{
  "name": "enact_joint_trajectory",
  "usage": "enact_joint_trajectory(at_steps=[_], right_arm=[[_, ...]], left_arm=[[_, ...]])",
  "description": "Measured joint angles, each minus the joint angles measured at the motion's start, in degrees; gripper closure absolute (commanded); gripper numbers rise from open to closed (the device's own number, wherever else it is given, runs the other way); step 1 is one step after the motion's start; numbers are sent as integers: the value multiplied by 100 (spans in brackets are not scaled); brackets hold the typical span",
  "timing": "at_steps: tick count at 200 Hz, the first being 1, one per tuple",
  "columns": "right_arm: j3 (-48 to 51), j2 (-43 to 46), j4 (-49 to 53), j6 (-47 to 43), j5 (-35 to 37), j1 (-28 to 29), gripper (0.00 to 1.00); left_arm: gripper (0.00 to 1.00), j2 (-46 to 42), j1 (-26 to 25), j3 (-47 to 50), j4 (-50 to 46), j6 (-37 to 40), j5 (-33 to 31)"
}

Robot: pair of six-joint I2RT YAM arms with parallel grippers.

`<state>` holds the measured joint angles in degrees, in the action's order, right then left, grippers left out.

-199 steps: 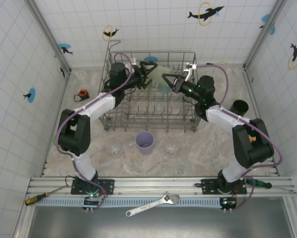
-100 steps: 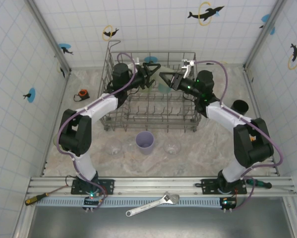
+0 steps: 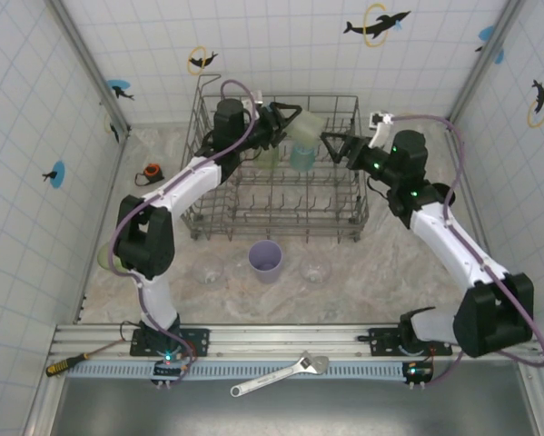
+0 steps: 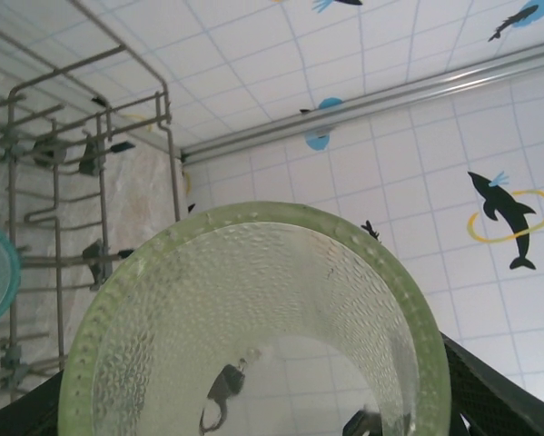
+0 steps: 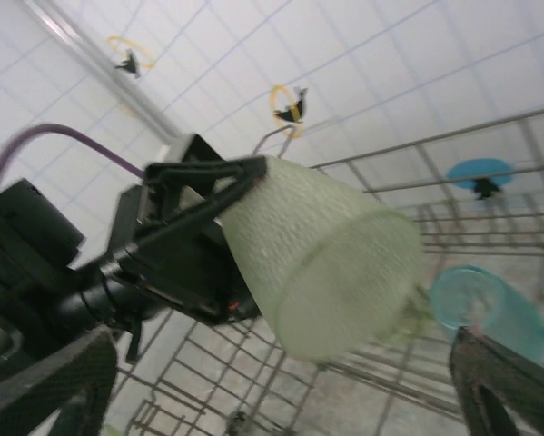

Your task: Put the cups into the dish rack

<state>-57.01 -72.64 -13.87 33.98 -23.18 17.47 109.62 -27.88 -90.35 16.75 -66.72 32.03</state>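
Note:
A translucent green cup (image 3: pixel 309 125) hangs tilted over the back of the grey wire dish rack (image 3: pixel 273 233), with my left gripper (image 3: pixel 288 121) shut on it. In the left wrist view its dimpled wall (image 4: pixel 253 309) sits right in front of the lens. My right gripper (image 3: pixel 332 145) stands open just to the right of that cup, not touching it. The right wrist view shows the green cup (image 5: pixel 326 263) held by the left fingers (image 5: pixel 194 186). A teal cup (image 3: pixel 301 158) stands inside the rack below it. On the table lie a lavender cup (image 3: pixel 265 259) and two clear cups (image 3: pixel 208 269) (image 3: pixel 315 270).
A black cup (image 3: pixel 440 195) stands right of the rack, close behind my right forearm. An orange-and-black tape measure (image 3: pixel 151 171) lies left of the rack. Tiled walls close in both sides and the back. A wrench (image 3: pixel 281 374) rests on the front ledge.
My right gripper opened, let go of the green cup and drew back to the right. The left gripper closed on that cup and now carries it alone, higher and further back.

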Motion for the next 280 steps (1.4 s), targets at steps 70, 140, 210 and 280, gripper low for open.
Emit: enact_joint_trajectory(at_steps=[70,140,210,280], right_arm=[[815,1585,1482,-903,1191,-334,0],[1609,3117,1882,-1316,2461,-466,0],[2033,3589,2114,-1445,2837,-485,0],[2118,3783,2157,-1558,2957,-509,0]], left_arm=[[91,815,-258,-1976,-1266,1202,-601],[91,986,-540,-2164,-1751,2404,-1528],[90,1578,-988,-2756,-2004,3294,-2063],[89,1980,-1108,-2909,-2063,3851,-2398]])
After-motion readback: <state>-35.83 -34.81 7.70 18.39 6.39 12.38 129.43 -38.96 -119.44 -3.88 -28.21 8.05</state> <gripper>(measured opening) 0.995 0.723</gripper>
